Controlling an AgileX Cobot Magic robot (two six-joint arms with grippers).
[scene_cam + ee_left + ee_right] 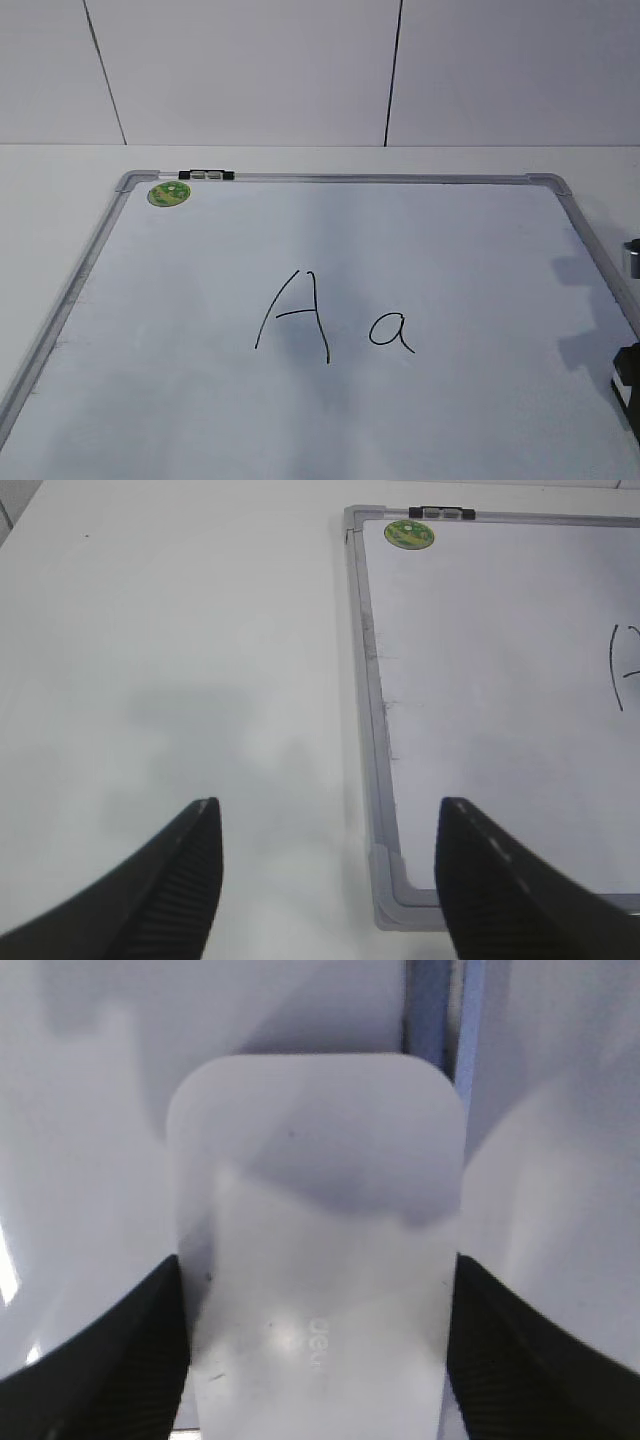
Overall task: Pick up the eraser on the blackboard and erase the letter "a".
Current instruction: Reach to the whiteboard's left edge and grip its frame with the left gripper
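Observation:
The white eraser (315,1190) fills the right wrist view, lying on the blackboard (80,1140) with faint grey lettering on its top. My right gripper (317,1262) straddles it, one black finger pressed against each long side. In the exterior view only a dark part of that arm (628,375) shows at the right edge, over the board's right frame. The letter "a" (391,330) is written near the middle of the blackboard (350,178), just right of a taller capital "A" (295,315). My left gripper (328,805) hangs open over the table beside the board's corner (400,905).
A round green sticker (168,193) and a small black-and-silver clip (205,175) sit at the board's far left corner. White table (180,630) surrounds the board; a white wall stands behind it. The board's silver frame (430,1005) runs just beyond the eraser.

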